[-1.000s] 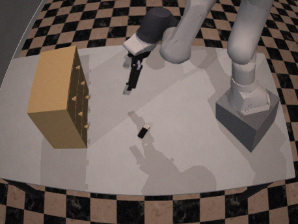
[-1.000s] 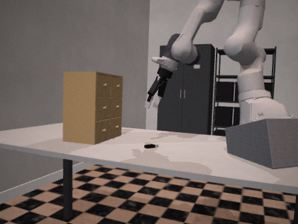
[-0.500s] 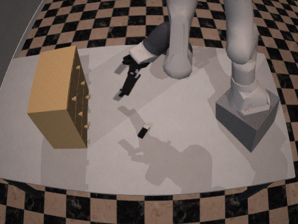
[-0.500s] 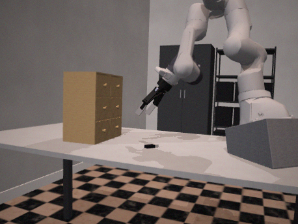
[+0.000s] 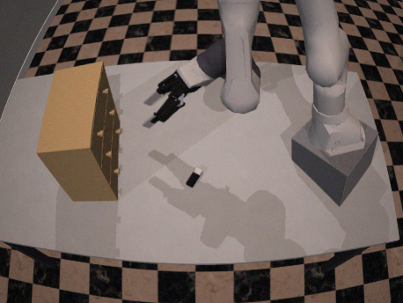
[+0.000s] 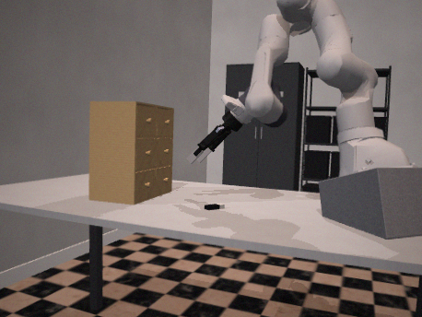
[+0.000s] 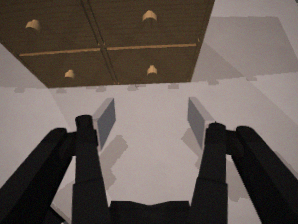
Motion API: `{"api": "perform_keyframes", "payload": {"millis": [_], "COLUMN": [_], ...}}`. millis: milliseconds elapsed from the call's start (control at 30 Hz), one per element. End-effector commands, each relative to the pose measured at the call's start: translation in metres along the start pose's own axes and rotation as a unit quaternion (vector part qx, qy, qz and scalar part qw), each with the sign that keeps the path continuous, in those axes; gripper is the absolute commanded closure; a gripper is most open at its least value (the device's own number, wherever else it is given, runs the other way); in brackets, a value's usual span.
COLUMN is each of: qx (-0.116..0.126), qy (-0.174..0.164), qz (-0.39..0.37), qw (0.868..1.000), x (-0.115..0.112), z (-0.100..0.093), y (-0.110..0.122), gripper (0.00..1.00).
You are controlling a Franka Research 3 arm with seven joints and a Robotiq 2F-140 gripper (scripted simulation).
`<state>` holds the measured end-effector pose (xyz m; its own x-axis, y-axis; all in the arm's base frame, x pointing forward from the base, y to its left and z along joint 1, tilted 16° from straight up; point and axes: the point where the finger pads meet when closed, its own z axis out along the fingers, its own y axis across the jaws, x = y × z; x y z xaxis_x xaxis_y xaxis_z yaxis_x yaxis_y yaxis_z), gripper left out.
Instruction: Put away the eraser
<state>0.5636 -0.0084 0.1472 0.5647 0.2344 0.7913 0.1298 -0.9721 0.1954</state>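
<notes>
- Two grey-padded fingertips of the black metal claw (image 5: 151, 112) (image 6: 198, 157) (image 7: 151, 122) stand apart, nothing between them.
- Black-and-white block eraser (image 5: 194, 177) (image 6: 214, 206): on the table, below the claw.
- Tan wooden six-drawer chest (image 5: 72, 110) (image 6: 112, 152) (image 7: 145, 62): ahead of it.

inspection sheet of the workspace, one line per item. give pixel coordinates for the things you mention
surface: pale table (image 5: 264, 216) (image 6: 60, 193), shadows across it
job's things: eraser (image 5: 194, 177) (image 6: 214, 206) lying on the table; chest (image 5: 72, 106) (image 6: 111, 152) (image 7: 145, 65) upright, six drawers all in, contents hidden
clutter: nothing seen
gripper (image 5: 154, 102) (image 6: 195, 158) (image 7: 151, 108): partly open, nothing between the fingers, above the table, pointing towards the chest
cables: nothing seen
surroundings: dark cabinet (image 6: 283, 147), rack (image 6: 302, 138), checkered floor (image 5: 189, 286) (image 6: 184, 276), grey walls (image 6: 152, 51)
</notes>
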Motion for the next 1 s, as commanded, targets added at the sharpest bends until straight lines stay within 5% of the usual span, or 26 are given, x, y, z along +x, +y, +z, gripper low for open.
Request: {"api": "perform_keyframes", "payload": {"millis": [0, 600, 967], "qx": [-0.002, -0.002, -0.002], "qy": [0.01, 0.01, 0.01], "qz": [-0.013, -0.013, -0.013], "qw": [1.0, 1.0, 1.0], "x": [0.006, 0.005, 0.003], "z": [-0.001, 0.001, 0.028], "y": [0.001, 0.001, 0.001], "gripper": [0.8, 0.8, 0.8]}}
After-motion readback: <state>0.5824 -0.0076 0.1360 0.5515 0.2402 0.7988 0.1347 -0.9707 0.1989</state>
